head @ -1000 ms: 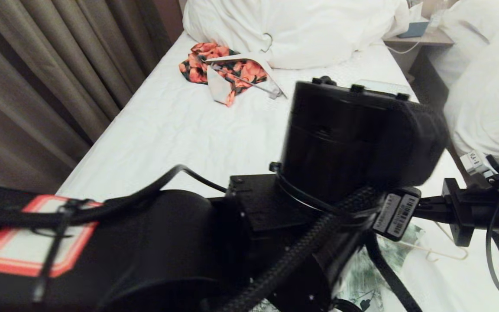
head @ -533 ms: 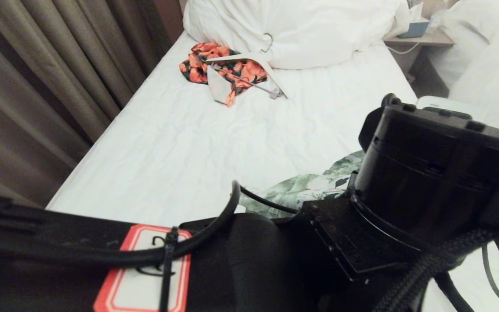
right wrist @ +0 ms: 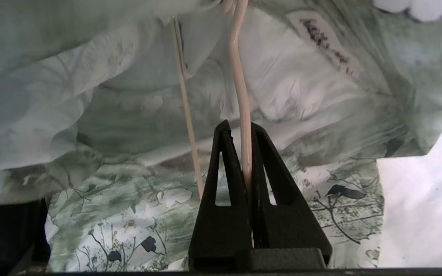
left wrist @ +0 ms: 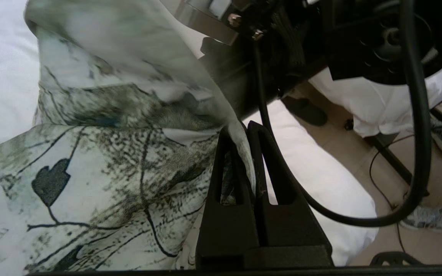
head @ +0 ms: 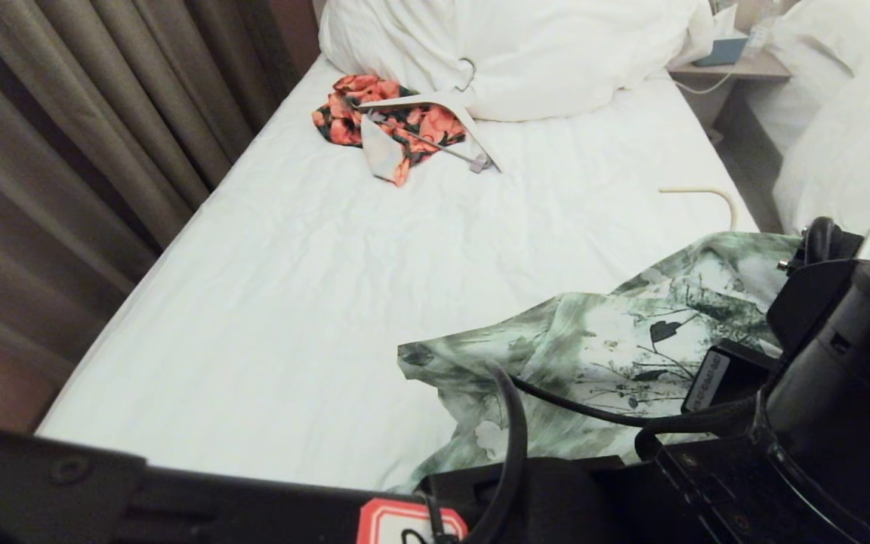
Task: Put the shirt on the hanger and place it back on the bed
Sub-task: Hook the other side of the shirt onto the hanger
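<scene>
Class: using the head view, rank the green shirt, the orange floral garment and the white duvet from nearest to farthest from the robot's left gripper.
1. Shirt: clamped in the left gripper, near right.
2. Orange floral garment: far up the bed.
3. White duvet: at the bedhead, beyond it.

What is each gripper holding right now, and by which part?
Left gripper pinches a fold of the shirt. Right gripper clamps the hanger by one of its thin wire rods.

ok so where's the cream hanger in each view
head view: only the hanger hook shows, above the shirt near the bed right edge.
left wrist view: not in it; the left hand pinches shirt fabric.
right wrist view: centre, hanger wire clamped in the right hand.
shared landmark: the shirt.
</scene>
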You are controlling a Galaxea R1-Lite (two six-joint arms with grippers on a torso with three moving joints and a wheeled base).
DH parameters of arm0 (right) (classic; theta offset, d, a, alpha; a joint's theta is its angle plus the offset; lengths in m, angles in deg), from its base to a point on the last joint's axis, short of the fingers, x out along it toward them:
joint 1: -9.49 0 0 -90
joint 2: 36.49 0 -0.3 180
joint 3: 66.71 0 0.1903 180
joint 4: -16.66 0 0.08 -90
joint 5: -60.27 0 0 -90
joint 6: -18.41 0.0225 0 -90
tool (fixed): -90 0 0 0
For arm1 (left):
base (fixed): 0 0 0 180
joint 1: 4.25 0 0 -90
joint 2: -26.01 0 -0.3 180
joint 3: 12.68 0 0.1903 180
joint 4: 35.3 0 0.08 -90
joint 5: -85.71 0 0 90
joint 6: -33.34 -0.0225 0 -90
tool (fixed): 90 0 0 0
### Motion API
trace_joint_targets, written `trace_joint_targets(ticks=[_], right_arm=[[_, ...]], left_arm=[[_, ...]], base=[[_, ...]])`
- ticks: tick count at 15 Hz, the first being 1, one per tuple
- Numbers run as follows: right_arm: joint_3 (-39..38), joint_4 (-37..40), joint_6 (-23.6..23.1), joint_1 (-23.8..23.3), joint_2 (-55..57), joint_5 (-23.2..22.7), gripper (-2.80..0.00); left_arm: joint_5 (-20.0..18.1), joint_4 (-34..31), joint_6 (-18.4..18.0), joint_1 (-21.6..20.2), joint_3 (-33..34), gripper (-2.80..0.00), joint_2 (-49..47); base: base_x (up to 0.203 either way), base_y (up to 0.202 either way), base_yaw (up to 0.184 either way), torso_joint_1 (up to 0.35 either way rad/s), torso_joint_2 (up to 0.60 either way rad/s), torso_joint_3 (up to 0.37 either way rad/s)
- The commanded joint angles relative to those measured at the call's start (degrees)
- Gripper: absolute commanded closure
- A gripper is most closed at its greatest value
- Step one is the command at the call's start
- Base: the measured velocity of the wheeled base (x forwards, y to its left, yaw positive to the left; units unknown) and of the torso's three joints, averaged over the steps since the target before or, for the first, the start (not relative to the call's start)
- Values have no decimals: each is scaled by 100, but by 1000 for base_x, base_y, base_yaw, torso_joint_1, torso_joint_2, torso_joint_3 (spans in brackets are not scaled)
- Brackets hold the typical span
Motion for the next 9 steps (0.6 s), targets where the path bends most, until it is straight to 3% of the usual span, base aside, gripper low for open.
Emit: trace_joint_targets(ticks=[1, 6, 7, 9], right_arm=[[8, -12, 19, 11, -49, -44, 0], [0, -12, 98, 108, -58, -55, 0], [9, -12, 98, 108, -66, -55, 0], [9, -12, 98, 108, -82, -55, 0]], left_arm=[[21, 50, -16, -29, 105, 0, 81], [35, 70, -26, -22, 383, 0, 72], [42, 71, -27, -23, 419, -280, 87], [44, 64, -50, -22, 544, -280, 146]], base=[[0, 0, 0, 0, 0, 0], [0, 0, 0, 0, 0, 0], [0, 0, 0, 0, 0, 0], [0, 0, 0, 0, 0, 0]])
